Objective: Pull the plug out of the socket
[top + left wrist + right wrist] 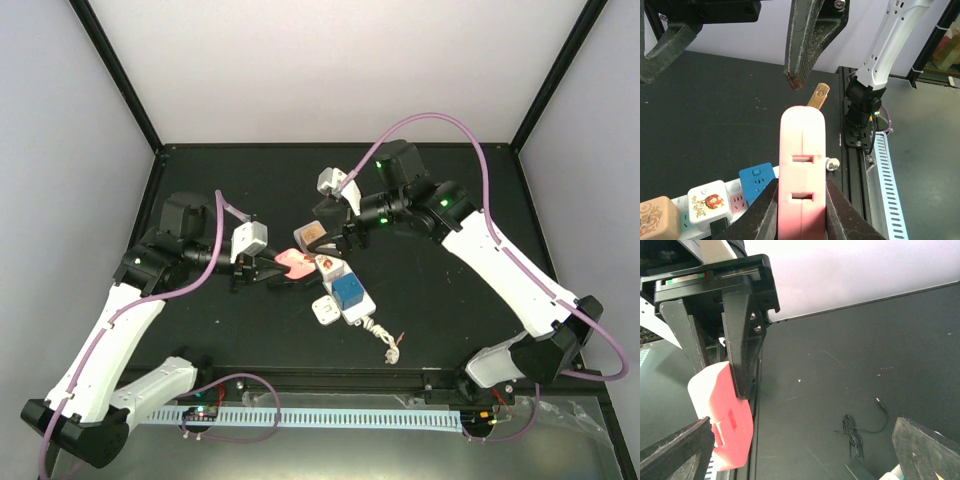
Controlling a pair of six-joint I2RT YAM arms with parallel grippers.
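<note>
The plug (801,165) is a flat pink block with a brass prong (818,96) sticking out of its far end. My left gripper (801,186) is shut on its sides and holds it in the air, clear of the socket (735,200). From above, the plug (294,262) hangs just left of the long white socket (357,313), which lies diagonally mid-table. My right gripper (341,232) stands open just beyond the plug, its fingers (802,55) both to one side of the prong end without touching. In the right wrist view the plug (727,420) sits at the left, and the right gripper (802,426) is wide open.
A blue cube adapter (348,290), a white cube with a tiger print (707,205) and a beige cube (313,235) sit on the socket. Its bundled cord (388,342) trails toward the front edge. A thin black cable (860,427) lies on the mat.
</note>
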